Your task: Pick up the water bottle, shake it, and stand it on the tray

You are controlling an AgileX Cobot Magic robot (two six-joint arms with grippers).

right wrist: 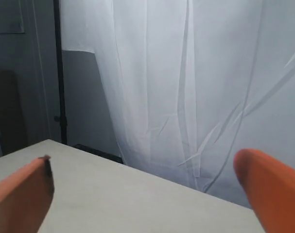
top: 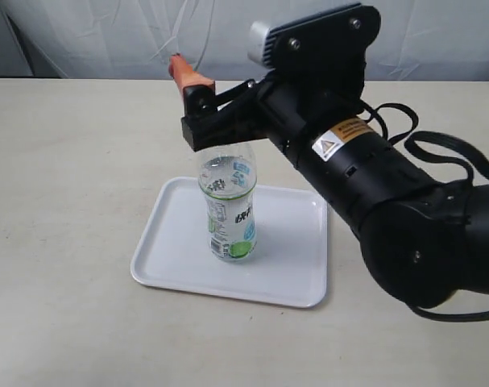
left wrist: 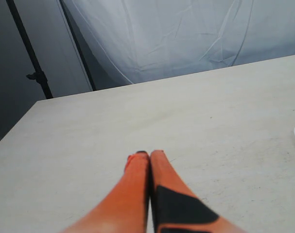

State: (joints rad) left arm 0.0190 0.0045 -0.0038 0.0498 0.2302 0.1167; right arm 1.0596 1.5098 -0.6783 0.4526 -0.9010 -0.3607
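Warning-triangle sticker (top: 339, 139) on right arm (top: 389, 201); water bottle (top: 228, 205) print illegible.

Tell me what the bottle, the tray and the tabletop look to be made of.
Water bottle: clear thin plastic, glossy; water shows through it. Tray: white plastic, smooth with a faint sheen, moulded rounded corners. Tabletop: pale beige, matte; perhaps laminate or painted board, cannot tell which.

White tray (top: 286, 242) on beige table (top: 67, 201)
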